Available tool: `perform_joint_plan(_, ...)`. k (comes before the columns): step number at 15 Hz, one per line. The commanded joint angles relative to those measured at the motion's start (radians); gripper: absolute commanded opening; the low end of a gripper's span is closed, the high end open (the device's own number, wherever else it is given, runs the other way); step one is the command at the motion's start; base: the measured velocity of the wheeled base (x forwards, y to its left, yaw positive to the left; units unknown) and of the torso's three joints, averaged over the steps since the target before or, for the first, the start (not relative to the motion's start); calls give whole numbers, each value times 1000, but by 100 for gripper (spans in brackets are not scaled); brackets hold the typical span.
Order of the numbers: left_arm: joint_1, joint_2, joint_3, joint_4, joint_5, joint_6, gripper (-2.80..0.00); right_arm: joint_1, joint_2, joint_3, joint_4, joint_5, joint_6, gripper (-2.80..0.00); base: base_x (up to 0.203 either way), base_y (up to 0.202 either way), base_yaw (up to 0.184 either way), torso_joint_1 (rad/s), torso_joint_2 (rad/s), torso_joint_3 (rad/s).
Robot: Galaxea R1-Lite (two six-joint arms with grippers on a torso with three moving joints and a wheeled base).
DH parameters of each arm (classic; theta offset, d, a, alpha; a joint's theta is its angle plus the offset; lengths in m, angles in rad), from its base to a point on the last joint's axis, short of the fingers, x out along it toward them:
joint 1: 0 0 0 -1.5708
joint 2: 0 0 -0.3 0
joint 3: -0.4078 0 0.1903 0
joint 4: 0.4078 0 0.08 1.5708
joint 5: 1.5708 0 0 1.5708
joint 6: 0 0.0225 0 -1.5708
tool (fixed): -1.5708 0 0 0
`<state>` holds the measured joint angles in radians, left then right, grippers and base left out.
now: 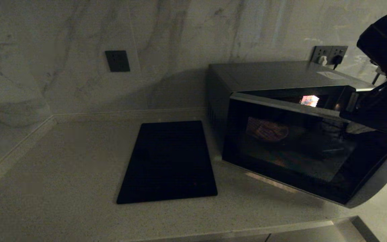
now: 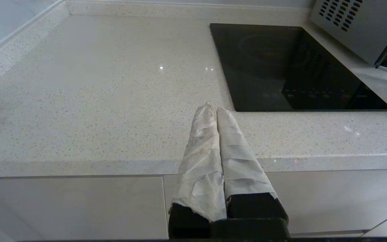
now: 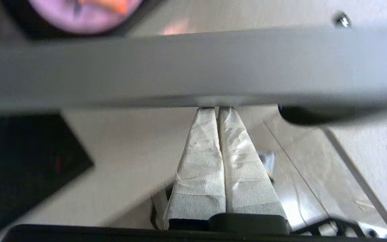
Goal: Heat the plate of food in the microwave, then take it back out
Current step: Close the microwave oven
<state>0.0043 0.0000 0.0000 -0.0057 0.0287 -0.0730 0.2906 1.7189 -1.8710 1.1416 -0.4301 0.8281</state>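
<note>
- Left gripper (image 2: 216,109): parked off the counter's (image 2: 113,101) front edge near the cooktop (image 1: 168,163), fingers pressed together, empty.
- Plate (image 1: 266,130): inside the microwave (image 1: 281,127), dim behind its door (image 1: 291,148).
- Right gripper (image 3: 216,108): fingers together, holding nothing, tips against the door's edge, which stands slightly ajar.
- Step, I judge: moving the door; whether opening or shutting I cannot tell. Next needs steady contact on that edge.

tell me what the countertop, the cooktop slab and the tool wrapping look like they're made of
Countertop: looks like polished speckled stone or quartz composite; fine dark flecks and small glints of light.
Cooktop slab: probably black glass or ceramic glass; flat, glossy, faintly mirroring the microwave beside it.
Left tool wrapping: seemingly matte white cloth or paper tape; overlapping creased bands. The right tool looks the same.
</note>
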Motion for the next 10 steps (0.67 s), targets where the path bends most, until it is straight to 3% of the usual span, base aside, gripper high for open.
perform_joint_plan(1,0,2,0,0,0,-1,-280,-46,39,-4,-31,-4,-8,-280,0,0,0,0,0,0)
perform_joint_plan(10,0,2,0,0,0,-1,-280,-192,140,-14,-218,-4,-26,-280,0,0,0,0,0,0)
